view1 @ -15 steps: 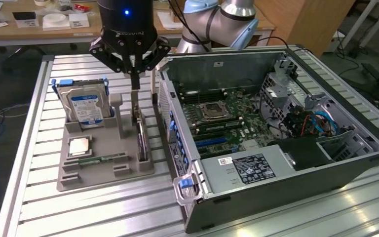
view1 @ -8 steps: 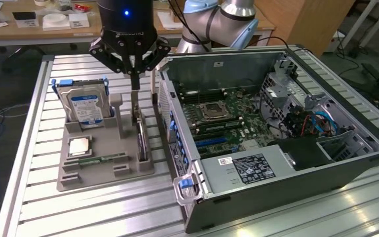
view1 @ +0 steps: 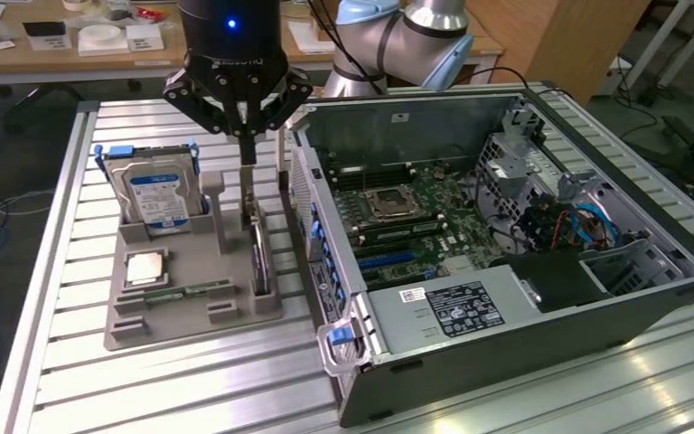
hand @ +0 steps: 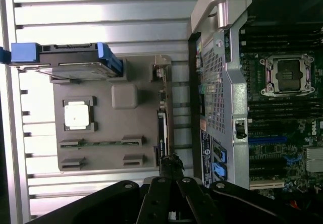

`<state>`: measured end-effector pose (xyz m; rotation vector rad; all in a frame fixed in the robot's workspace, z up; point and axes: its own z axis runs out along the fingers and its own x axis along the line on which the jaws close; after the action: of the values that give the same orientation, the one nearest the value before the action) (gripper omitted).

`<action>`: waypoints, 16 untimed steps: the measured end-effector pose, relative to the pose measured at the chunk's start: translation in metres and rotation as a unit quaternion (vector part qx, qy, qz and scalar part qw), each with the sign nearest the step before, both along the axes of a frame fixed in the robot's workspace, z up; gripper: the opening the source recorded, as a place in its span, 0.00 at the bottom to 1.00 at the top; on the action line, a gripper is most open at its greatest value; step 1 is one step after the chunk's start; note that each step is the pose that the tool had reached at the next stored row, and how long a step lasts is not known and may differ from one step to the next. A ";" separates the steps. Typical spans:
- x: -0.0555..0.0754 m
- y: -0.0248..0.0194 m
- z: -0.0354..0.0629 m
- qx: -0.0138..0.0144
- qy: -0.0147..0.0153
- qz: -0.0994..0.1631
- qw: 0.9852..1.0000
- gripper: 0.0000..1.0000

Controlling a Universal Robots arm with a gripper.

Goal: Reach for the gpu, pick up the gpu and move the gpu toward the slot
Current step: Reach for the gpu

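Evidently parked for a grab from above, the gpu [view1: 259, 262] stands on edge in the grey holder [view1: 191, 316], directly beneath the claw [view1: 247, 149]. The claw's fingers are drawn together above its upper edge; they do not pinch it.

From the wrist view, the gpu [hand: 161, 128] stretches straight out beyond the claw [hand: 171, 162], its long axis parallel to the computer case [hand: 232, 108] alongside.

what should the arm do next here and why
Probably opening the fingers, then lowering them to grip the gpu. The fingers look shut on nothing above the top edge of the gpu, which stands edge-on, seated in the grey holder beside the open computer case. A straight lift should then free it from the holder before any sideways travel toward the case.
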<state>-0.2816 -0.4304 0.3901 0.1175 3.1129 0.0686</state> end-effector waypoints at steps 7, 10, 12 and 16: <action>0.000 0.0000 0.0000 0.000 0.000 0.000 1.000 0.17; 0.000 0.0000 0.0000 0.000 0.000 0.000 1.000 0.29; 0.000 0.0000 0.0000 0.000 0.000 0.000 1.000 0.36; 0.000 0.0000 0.0000 0.000 0.000 0.000 1.000 0.36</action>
<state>-0.2816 -0.4304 0.3901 0.1175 3.1129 0.0686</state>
